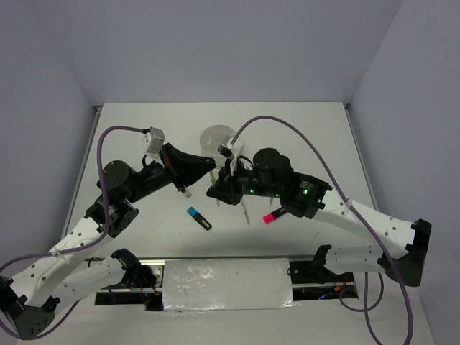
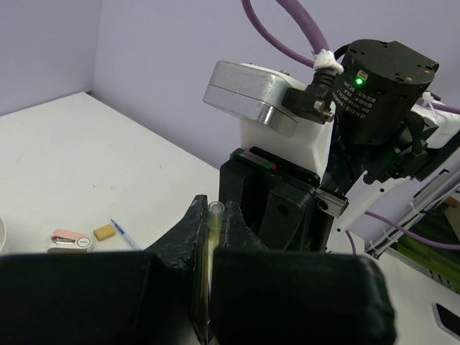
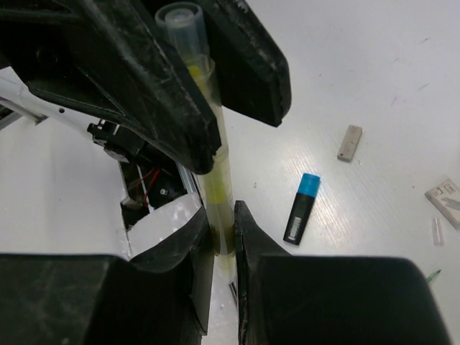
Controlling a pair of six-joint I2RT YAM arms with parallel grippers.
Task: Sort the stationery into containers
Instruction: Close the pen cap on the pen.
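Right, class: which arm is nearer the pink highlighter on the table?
Right. The right arm hangs just beyond the pink highlighter, almost over it; the left arm lies well to its left, past the blue highlighter.

A robotics lab test cell: a white table point(image 1: 165, 115) boxed in by plain pale walls point(image 1: 215, 43), purple cables point(image 1: 269, 118) trailing.

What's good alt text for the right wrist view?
Both claws grip one yellow pen: the right claw low in frame, the left claw above it. Beyond, a blue-and-black highlighter and a beige eraser lie on the white table.
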